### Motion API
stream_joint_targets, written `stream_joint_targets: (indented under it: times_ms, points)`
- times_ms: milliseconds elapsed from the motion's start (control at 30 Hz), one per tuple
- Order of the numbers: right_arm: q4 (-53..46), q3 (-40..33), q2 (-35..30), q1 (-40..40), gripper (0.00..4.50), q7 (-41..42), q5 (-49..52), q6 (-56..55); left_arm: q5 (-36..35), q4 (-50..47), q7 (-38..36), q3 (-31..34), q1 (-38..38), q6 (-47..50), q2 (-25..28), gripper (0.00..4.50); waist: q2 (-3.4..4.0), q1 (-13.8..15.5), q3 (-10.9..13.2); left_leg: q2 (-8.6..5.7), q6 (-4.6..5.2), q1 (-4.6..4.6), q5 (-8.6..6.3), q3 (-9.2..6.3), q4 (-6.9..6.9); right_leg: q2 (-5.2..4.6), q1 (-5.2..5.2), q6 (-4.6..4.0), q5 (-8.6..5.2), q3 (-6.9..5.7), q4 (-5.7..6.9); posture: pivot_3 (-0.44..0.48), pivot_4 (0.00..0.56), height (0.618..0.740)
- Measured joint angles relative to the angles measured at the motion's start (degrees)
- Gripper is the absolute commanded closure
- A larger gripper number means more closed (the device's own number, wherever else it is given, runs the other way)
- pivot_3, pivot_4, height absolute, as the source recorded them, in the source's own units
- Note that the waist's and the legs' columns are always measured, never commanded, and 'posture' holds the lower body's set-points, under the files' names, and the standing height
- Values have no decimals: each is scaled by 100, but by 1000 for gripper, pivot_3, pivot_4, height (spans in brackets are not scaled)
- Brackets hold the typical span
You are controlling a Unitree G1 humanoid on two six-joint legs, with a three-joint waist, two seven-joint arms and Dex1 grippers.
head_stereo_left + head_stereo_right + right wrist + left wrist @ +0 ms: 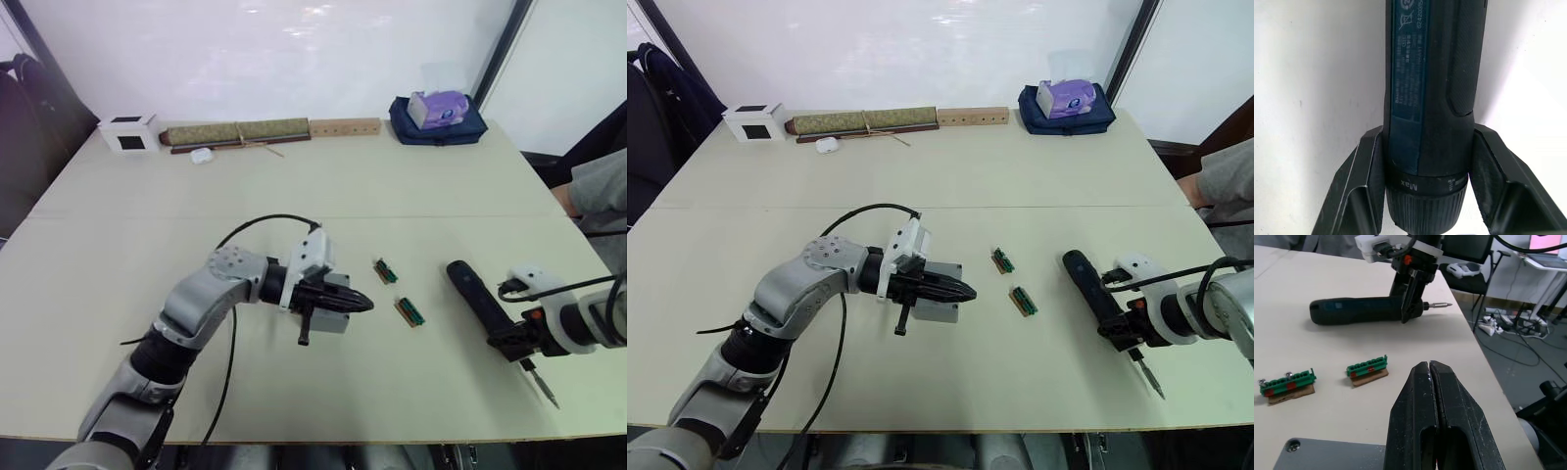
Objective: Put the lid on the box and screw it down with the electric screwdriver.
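A beige table (323,186) carries the electric screwdriver (1093,291) lying flat near its right edge, the right gripper (1425,191) pinching its bit end. Mid-table, the left gripper (1436,396), fingers pressed together, hovers over a grey plate (937,309), beside two green strips (1367,370).

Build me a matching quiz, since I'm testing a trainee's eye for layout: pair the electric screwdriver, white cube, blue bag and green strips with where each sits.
Things:
1. electric screwdriver
2. white cube
3. blue bag
4. green strips

Places:
A. far edge of the table, left side
B. mid-table, between the two arms
C. lying flat, gripped by the right claw
D. far edge, right side

Pairs: 1-C, 2-A, 3-D, 4-B
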Motion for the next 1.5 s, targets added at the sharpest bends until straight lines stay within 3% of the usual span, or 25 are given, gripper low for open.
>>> stream_joint_targets:
  times_ms: [267,333,400,500,600,667,833,967,1167,1500]
  points:
    - [95,-458,528,79,2720,-209,-162,-25,49,327,-74,73,-39,-131,297,4500,-50,-31,-5,4,0,31,0,5,-1,5,27,-2,1,2,-1,0,150,740]
    - [307,-1078,1498,-316,2720,-643,-215,-380,154,706,-180,151,-146,-295,477,4500,-53,-141,13,8,-2,40,1,17,-4,10,26,-17,10,11,-8,0,150,740]
    - [88,-1816,2206,-756,2720,-854,52,-708,227,954,-246,185,-302,-387,524,4500,29,-166,45,-3,-4,29,3,20,-11,7,14,4,22,24,-6,0,150,740]
    - [-1209,-3168,3693,-1558,2720,-1580,1265,-1116,307,1291,-501,184,-495,-527,681,4500,52,-145,39,10,-9,-25,5,-8,-15,28,-48,-9,13,8,22,0,150,740]
    - [-2327,-3501,4561,-1829,2720,-2466,1930,-1602,400,1493,-777,148,-596,-576,740,4500,40,-34,32,17,-10,-34,6,-24,-21,20,-53,-34,-8,-13,43,0,150,740]
    - [-2540,-3268,5131,-1575,2720,-2992,2038,-1764,519,1673,-941,88,-749,-652,793,4500,35,27,32,6,-17,-35,10,-12,-20,-8,-58,-34,-8,-8,38,0,150,740]
    - [-2905,-2085,5590,-832,2720,-3094,1638,-2491,733,1879,-1242,-69,-807,-845,870,4500,41,-12,35,-20,-20,-35,12,8,-5,-18,-56,-11,4,12,37,0,150,740]
    - [-2886,-1123,5622,-594,2720,-2915,989,-3249,913,1979,-1358,-116,-1004,-1053,828,4500,41,-23,35,-13,-20,-33,12,2,-7,0,-58,-12,3,7,39,0,150,740]
    - [-2535,-236,5544,-401,2720,-2633,184,-4034,1628,2188,-1142,-386,-1032,-1930,743,4500,40,-18,33,-11,-20,-24,12,3,-6,-1,-52,-12,4,9,43,0,150,740]
    - [-1989,471,5530,40,2720,-2351,-812,-5067,1630,1811,-1156,-372,-907,-1568,726,4500,39,-13,33,-11,-20,-20,12,0,-4,-1,-44,-12,3,5,40,0,150,740]
